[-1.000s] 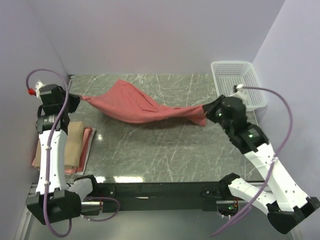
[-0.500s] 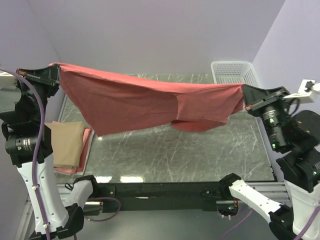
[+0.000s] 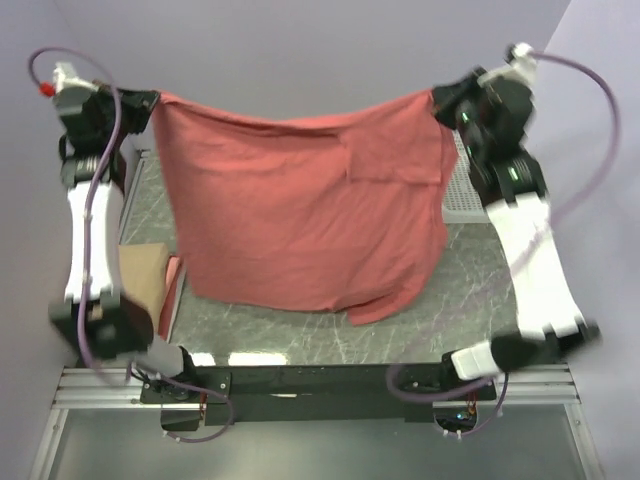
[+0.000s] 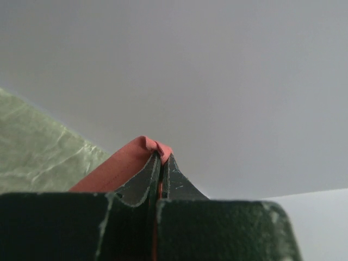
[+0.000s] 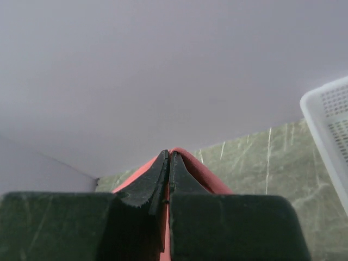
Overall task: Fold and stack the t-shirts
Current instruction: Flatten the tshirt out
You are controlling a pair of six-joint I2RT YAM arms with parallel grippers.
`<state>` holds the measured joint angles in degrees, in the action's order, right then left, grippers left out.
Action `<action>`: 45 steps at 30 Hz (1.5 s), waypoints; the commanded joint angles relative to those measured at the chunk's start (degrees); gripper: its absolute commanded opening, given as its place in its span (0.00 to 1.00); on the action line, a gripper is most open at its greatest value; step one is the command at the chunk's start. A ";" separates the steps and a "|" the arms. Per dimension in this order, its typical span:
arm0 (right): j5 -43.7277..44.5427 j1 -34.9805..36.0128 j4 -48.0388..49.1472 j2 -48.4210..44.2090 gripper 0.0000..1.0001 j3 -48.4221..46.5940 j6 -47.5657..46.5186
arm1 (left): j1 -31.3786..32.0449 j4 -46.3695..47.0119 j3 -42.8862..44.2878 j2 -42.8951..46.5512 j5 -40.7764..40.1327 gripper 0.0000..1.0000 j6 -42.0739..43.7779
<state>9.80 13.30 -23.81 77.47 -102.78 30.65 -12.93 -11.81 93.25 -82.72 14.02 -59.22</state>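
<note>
Aloft, the salmon-red t-shirt [image 3: 300,220] (creased, spread wide) hangs pinched by both jaws.

1. Three t-shirts: one salmon-red t-shirt [image 3: 300,220], one tan t-shirt [image 3: 140,272], one pink t-shirt [image 3: 173,282].
2. Two grippers: left gripper [image 4: 160,156], right gripper [image 5: 168,156].
3. One white mesh basket [image 5: 329,119].
4. One marbled table [image 3: 300,330].

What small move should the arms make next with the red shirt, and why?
Probably lower both together and lay the salmon-red shirt flat on the table. The left gripper and right gripper each pinch a top corner, and it hangs spread open, apparently ready for folding.
</note>
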 commanded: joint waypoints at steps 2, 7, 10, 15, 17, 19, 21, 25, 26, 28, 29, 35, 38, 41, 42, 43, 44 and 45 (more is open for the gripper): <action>-9.27 -4.16 7.82 12.94 0.00 -16.80 2.13 | 0.97 8.75 16.83 -14.63 5.30 0.00 -2.74; -13.05 -6.96 9.81 24.83 0.00 -34.40 2.92 | 0.89 5.23 47.06 -34.16 7.95 0.00 -5.64; -14.90 -9.60 17.73 22.29 0.00 -29.42 5.81 | -0.78 10.65 50.29 -35.85 9.62 0.00 -8.19; -15.43 -10.75 21.00 17.37 0.00 -21.25 6.79 | -3.15 15.77 37.12 -28.48 9.97 0.00 -6.70; -15.69 -10.93 21.35 15.79 0.00 -14.23 7.40 | -3.33 16.03 32.81 -27.15 10.94 0.00 -6.35; -16.30 -10.84 21.62 13.42 0.00 -5.99 8.54 | -3.33 16.21 24.73 -24.78 11.73 0.00 -6.61; -16.83 -10.93 20.92 10.61 0.00 -0.08 9.33 | -3.42 16.30 15.06 -21.46 12.17 0.00 -5.91; -16.22 -11.54 20.74 4.54 0.00 19.93 10.47 | -3.42 17.52 -3.83 -14.33 9.97 0.00 -4.50; -16.39 -11.63 20.48 2.96 0.00 22.77 10.65 | -3.42 18.05 -7.52 -13.01 9.36 0.00 -4.59; -16.83 -12.16 18.63 1.64 0.00 30.22 10.65 | -3.42 18.14 -17.63 -9.67 8.66 0.00 -4.59; -16.92 -12.42 18.02 0.59 0.00 32.53 10.83 | -3.42 18.05 -23.58 -8.44 8.39 0.00 -4.76; -17.36 -12.95 14.59 -2.15 0.00 46.87 10.83 | -3.42 12.26 -39.43 -1.05 2.86 0.00 -3.36; -17.19 -14.44 10.29 -2.23 0.00 49.34 9.78 | -3.42 9.53 -45.85 4.21 0.66 0.00 -3.09; -15.35 -14.62 8.43 -4.42 0.00 53.46 8.90 | -3.42 6.54 -50.60 8.43 -2.33 0.00 -1.78; -14.73 -14.88 8.00 -5.04 0.00 54.52 8.55 | -3.51 6.54 -51.67 9.15 -2.59 0.00 -1.34; -13.94 -15.06 7.82 -5.31 0.00 55.84 8.28 | -3.51 6.28 -52.55 9.85 -2.51 0.00 -0.38; -13.32 -15.67 7.47 -5.57 0.00 56.28 7.67 | -3.42 5.41 -53.69 10.73 -2.42 0.00 -0.02; -13.06 -15.93 6.16 -5.49 0.00 56.46 7.49 | -3.51 5.22 -54.31 11.08 -2.33 0.00 0.42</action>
<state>-6.61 -1.28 -15.97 74.02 -47.11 40.12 -16.05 -5.63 40.86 -73.52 14.52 -61.87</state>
